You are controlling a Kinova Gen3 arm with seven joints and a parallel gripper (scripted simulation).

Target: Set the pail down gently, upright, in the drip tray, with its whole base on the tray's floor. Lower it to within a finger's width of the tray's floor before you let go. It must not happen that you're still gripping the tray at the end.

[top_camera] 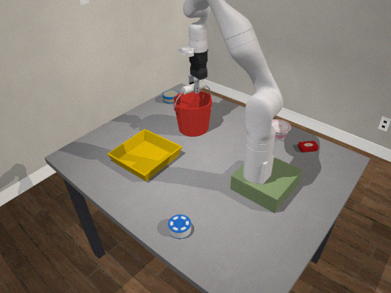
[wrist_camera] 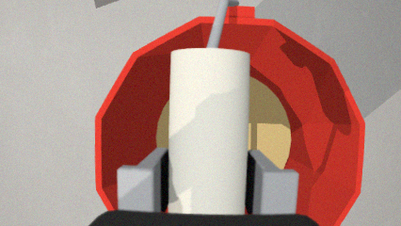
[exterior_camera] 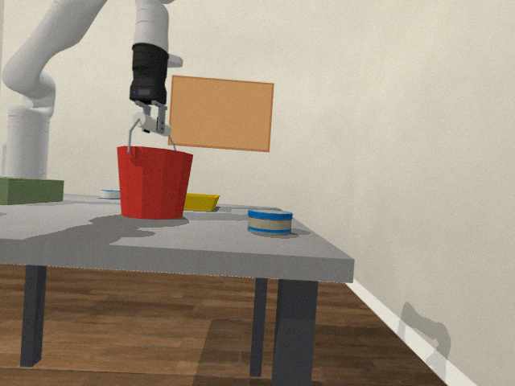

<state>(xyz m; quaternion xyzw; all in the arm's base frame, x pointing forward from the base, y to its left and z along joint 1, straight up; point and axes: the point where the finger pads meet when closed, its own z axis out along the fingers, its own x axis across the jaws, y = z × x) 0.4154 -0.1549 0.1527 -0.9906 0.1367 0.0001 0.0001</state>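
Observation:
The red pail (top_camera: pixel 192 113) stands upright on the grey table near the far edge, with its wire handle raised. My gripper (top_camera: pixel 194 88) is straight above it and shut on the white grip of the pail's handle (wrist_camera: pixel 209 127). It shows the same in the exterior view, gripper (exterior_camera: pixel 151 123) on the grip above the pail (exterior_camera: pixel 153 182). In the wrist view both fingers press the sides of the white grip over the open pail (wrist_camera: pixel 301 132). The yellow drip tray (top_camera: pixel 145 153) lies to the front left of the pail, apart from it, and it is empty.
A blue-rimmed round tin (top_camera: pixel 170 96) sits behind the pail at the table's far edge. A blue and white puck (top_camera: pixel 179 225) lies near the front edge. The arm's green base block (top_camera: pixel 266 183), a pink cup (top_camera: pixel 280 128) and a red box (top_camera: pixel 308 146) are at the right.

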